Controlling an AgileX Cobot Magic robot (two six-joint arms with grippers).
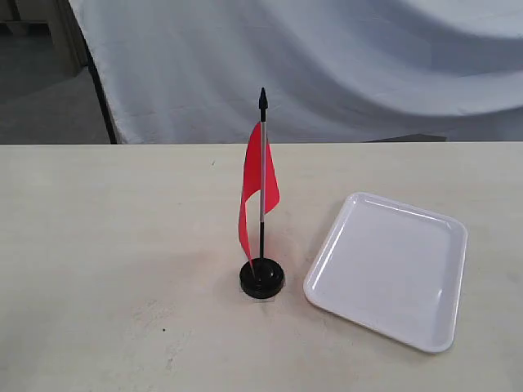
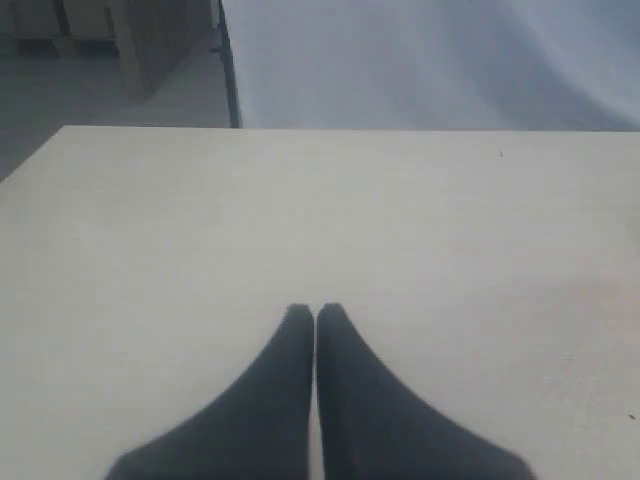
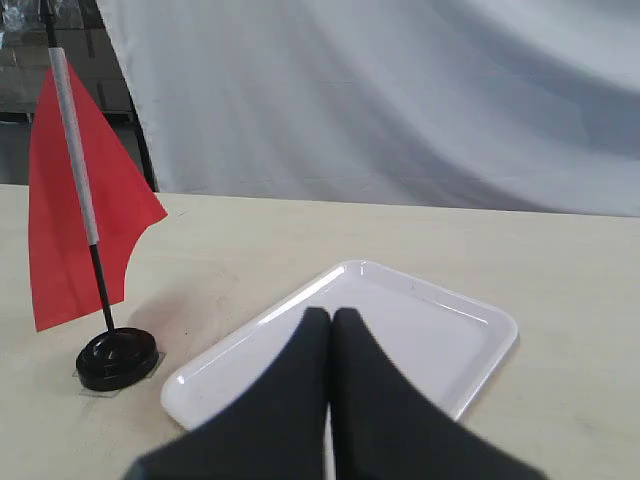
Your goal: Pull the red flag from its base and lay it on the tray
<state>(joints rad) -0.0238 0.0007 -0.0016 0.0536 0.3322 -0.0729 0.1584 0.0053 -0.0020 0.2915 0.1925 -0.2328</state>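
Note:
The red flag [image 1: 258, 189] stands upright in the round black base [image 1: 261, 278] near the middle of the table, its pointed black tip at the top. To its right lies the white tray [image 1: 388, 268], with nothing in it. In the right wrist view the flag [image 3: 80, 210], base [image 3: 117, 358] and tray [image 3: 440, 330] all show, and my right gripper [image 3: 331, 316] hangs shut in front of the tray, holding nothing. My left gripper [image 2: 314, 312] is shut over bare tabletop, with no task object in its view. Neither gripper appears in the exterior view.
The pale wooden table [image 1: 114, 245] ends at a far edge, behind which hangs a white-blue cloth backdrop [image 1: 327, 65]. A dark floor and furniture [image 1: 41, 49] show at the far left.

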